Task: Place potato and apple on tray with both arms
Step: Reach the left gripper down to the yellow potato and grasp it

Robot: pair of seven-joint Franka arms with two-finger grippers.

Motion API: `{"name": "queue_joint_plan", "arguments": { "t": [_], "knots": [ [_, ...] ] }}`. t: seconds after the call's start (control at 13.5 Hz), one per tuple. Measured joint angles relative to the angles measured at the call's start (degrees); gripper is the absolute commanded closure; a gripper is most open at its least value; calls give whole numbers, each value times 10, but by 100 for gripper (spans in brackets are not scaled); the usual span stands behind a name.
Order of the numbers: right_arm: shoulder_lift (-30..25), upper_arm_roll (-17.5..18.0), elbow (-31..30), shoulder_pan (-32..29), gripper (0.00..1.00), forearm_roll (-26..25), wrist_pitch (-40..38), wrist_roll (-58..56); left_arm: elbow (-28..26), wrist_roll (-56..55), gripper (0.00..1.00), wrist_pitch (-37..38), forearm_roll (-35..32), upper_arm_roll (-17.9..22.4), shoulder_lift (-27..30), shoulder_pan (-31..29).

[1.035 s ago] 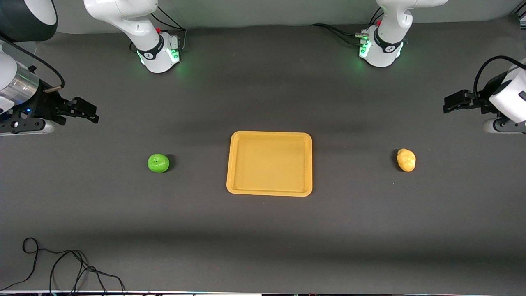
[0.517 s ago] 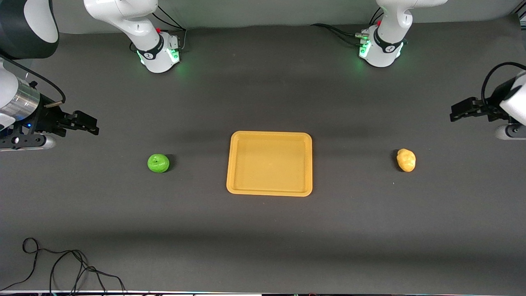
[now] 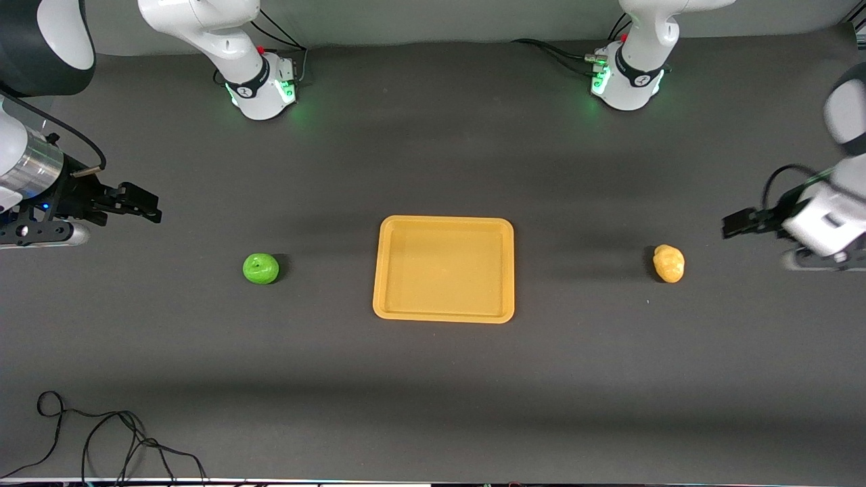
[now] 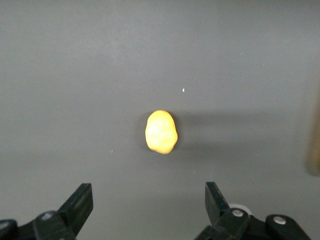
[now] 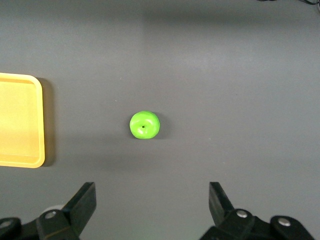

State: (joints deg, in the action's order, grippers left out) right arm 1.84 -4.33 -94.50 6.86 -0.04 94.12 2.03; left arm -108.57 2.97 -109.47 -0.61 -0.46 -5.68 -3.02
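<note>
The front view takes in the whole dark matte desk (image 3: pixel 433 392): the tray (image 3: pixel 444 315) in the middle, the apple (image 3: pixel 260 268) toward the right arm's end and the potato (image 3: pixel 668 263) toward the left arm's end, each well apart from the tray and about level with it. A loose black cable (image 3: pixel 101 433) lies coiled at the desk's near edge on the right arm's end; the right wrist view shows a bit of it at its top right corner.

The left wrist view looks straight down on the potato (image 4: pixel 161 132), a lumpy pale yellow oval with matte skin, lying bare on the desk. The left end effector (image 4: pixel 149 205) hangs above the desk with its fingers (image 4: pixel 80 204) spread wide and nothing between them. Only a blurred sliver of the tray shows at that picture's edge. In the front view this end effector (image 3: pixel 741 222) is a blurred dark shape over the desk near the potato, and its arm is cut off by the frame.

The right wrist view shows the apple (image 5: pixel 144 125), round, glossy and bright green with a dark stem dimple facing up, and one end of the tray (image 5: pixel 39 122) with two rounded corners, flat orange-yellow plastic with a raised rim. The right end effector (image 5: pixel 152 202) is open and empty too. In the front view it (image 3: pixel 139 201) hovers over the desk at the right arm's end, away from the apple.
</note>
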Motion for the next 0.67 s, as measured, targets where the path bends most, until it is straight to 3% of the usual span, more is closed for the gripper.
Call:
{"name": "queue_joint_plan", "arguments": {
  "t": [0.22,0.67],
  "knots": [
    [0,0,0,0,0,0,0,0,-79,0,0,-108,-5,0,-25,0],
    [0,-2,3,-2,0,0,0,0,-164,0,0,-298,-5,0,-104,-1]
  ]
}}
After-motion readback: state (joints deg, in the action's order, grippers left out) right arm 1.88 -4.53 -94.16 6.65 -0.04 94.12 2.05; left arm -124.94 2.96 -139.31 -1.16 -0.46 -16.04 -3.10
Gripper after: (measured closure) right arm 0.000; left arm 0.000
